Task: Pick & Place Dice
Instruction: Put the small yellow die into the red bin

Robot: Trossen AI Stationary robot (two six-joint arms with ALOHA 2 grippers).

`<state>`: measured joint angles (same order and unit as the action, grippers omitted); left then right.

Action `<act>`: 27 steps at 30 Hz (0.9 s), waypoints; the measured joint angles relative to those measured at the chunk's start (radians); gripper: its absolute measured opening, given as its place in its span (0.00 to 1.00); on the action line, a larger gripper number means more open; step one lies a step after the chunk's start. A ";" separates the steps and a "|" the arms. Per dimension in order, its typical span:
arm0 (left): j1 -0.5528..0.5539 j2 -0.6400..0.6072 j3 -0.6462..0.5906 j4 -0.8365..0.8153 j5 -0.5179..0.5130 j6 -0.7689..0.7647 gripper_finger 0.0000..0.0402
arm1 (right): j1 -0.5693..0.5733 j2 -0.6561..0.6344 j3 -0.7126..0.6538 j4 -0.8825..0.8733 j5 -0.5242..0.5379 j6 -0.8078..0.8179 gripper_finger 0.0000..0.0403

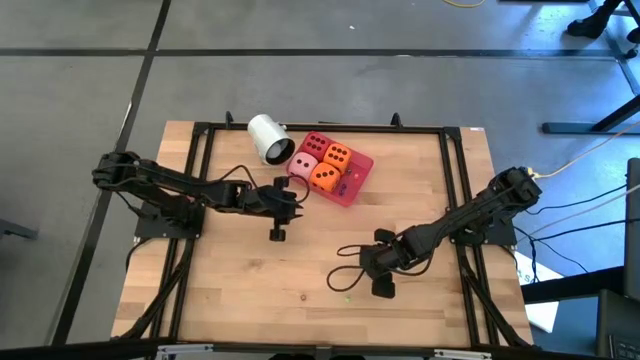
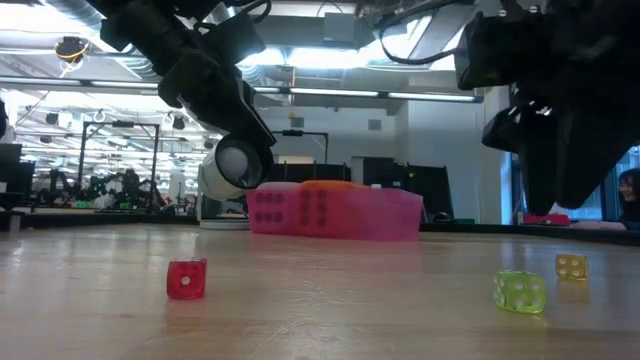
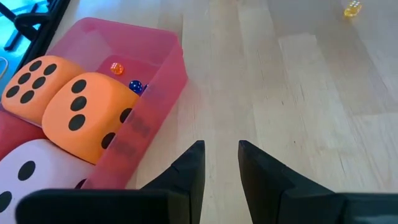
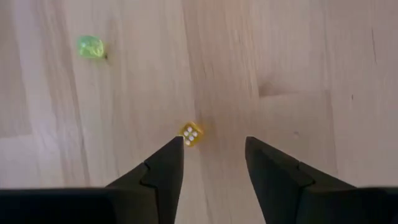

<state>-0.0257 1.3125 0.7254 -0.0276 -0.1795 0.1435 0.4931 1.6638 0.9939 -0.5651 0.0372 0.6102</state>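
Wooden table (image 1: 300, 270) under office lights: the pink tray (image 1: 357, 180) already holds four big dice (image 1: 323, 176), at least three small ones apparently tucked beside them. Left gripper (image 3: 217, 163) hovers open, empty, by the tray. Right gripper (image 4: 211, 155) spreads over the yellow die (image 4: 191, 134); green die (image 4: 91, 46) and red die (image 2: 186, 279) remain loose.

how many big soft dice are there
4, all in the pink tray: red die and pink die toward the white cup, far orange die and near orange die beside them. None visible elsewhere.
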 joint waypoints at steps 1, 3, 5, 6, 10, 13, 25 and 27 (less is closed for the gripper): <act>0.000 0.000 0.000 0.000 0.000 -0.002 0.23 | 0.000 0.000 -0.003 0.003 0.000 0.003 0.43; 0.000 0.000 0.000 0.000 0.000 -0.002 0.23 | 0.002 0.003 -0.011 0.024 0.000 0.001 0.43; 0.000 0.000 0.000 0.000 0.000 -0.002 0.23 | 0.008 0.015 -0.019 0.050 0.000 -0.019 0.43; 0.000 0.000 0.000 0.000 0.000 -0.002 0.23 | 0.013 0.021 -0.022 0.059 0.000 -0.027 0.43; 0.000 0.000 0.000 0.001 0.001 -0.002 0.23 | 0.026 0.059 -0.023 0.095 -0.005 -0.041 0.43; 0.000 0.000 0.000 0.001 0.003 -0.001 0.23 | 0.028 0.091 -0.023 0.143 -0.034 -0.052 0.43; 0.000 0.000 0.000 0.001 0.002 -0.001 0.23 | 0.028 0.124 -0.022 0.165 -0.071 -0.096 0.43; 0.000 0.000 0.000 0.001 0.002 -0.001 0.23 | 0.028 0.124 -0.022 0.164 -0.060 -0.104 0.42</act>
<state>-0.0257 1.3125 0.7254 -0.0261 -0.1774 0.1425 0.5209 1.7878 0.9718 -0.4011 -0.0232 0.5059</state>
